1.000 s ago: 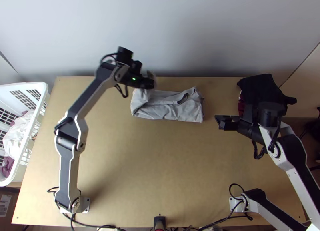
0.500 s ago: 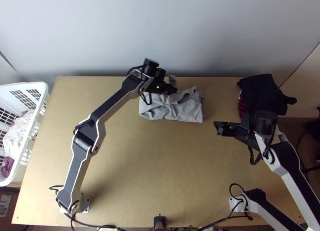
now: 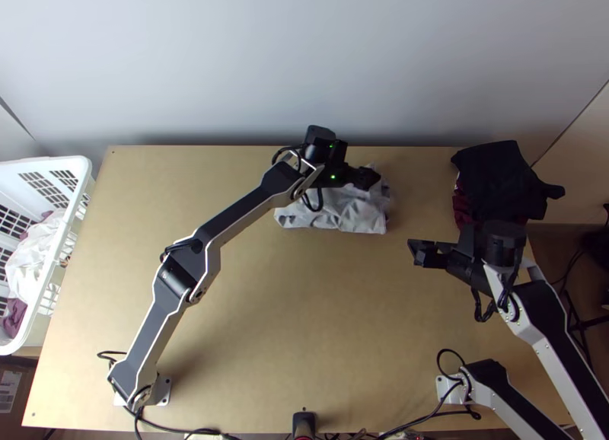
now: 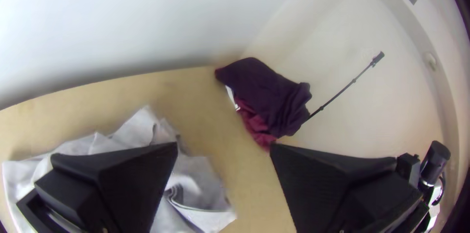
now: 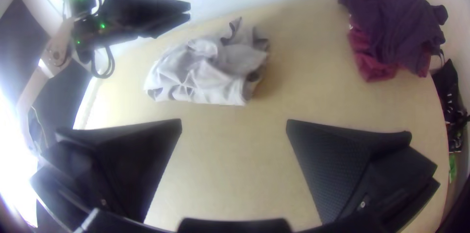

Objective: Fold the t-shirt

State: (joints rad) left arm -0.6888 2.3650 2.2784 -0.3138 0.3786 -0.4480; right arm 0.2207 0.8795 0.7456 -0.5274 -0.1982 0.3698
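At the far side of the table, in the top view, my left gripper (image 3: 370,178) is above the right part of the light grey t-shirt (image 3: 342,215). The left wrist view has this gripper (image 4: 224,146) open, with the bunched grey cloth (image 4: 196,176) below and beside one finger. A compact, wrinkled bundle is how the shirt (image 5: 208,69) lies in the right wrist view, a loose piece sticking up. My right gripper (image 3: 412,251) stands to the shirt's right, towards the near side; its fingers are wide apart in its own view, the gripper (image 5: 234,121) holding nothing.
A dark and maroon cloth pile (image 3: 498,177) lies at the far right corner of the table (image 3: 304,310). On the left is a white basket (image 3: 84,170) with white and purple cloth in it. A wall (image 3: 304,67) rises behind the table.
My left gripper has travelled right across the shirt. The shirt's left end has shifted right, leaving a shorter, more rumpled bundle. My right gripper has lowered slightly towards the near side.
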